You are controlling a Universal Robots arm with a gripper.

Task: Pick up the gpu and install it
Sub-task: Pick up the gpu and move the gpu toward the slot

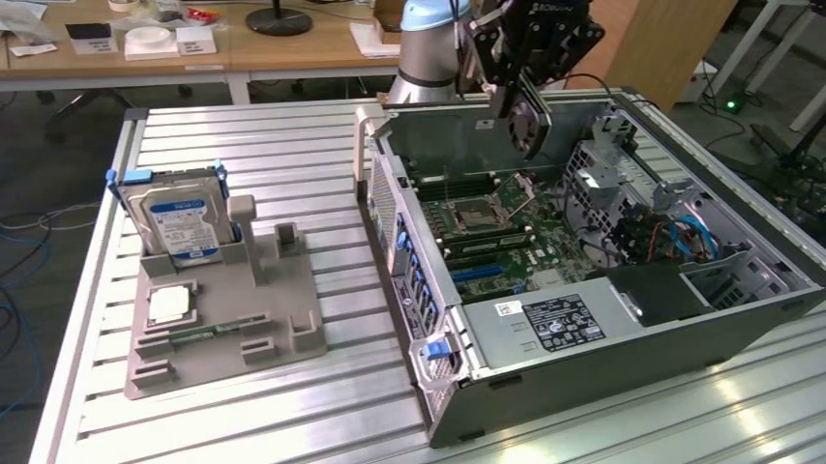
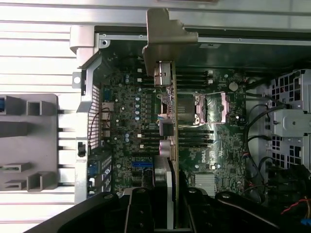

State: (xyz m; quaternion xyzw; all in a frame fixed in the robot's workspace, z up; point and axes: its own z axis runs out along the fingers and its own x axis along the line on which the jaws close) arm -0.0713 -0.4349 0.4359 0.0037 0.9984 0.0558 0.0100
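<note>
At the exterior view's left, a grey holder [image 1: 278,319] is seen on the table [image 1: 258,135], with a blue-labelled hard drive [image 1: 181,222] stood upright in it and a small memory stick [image 1: 207,333] laid near its front. No card is seen in its other slots, so the pick-up is judged done.

Toward the exterior view's right, the open computer case [image 1: 606,372] lies on its side with the motherboard [image 1: 516,256] exposed. The gpu [image 1: 529,121] is held above the case's far end, clear of the board, its round fan turned toward the camera. In the wrist view the gpu [image 2: 171,126] is seen edge-on as a dark slab, its metal bracket [image 2: 167,43] pointing toward the case's rear wall. It hangs over the middle of the board, apart from it, so seating in a slot is judged not yet done. Which slot lies beneath cannot be told.

The arm [image 1: 432,39] is reached in from behind the case, its wrist turned downward. The jaws are narrowed on the card's upper edge, one on each face.
</note>
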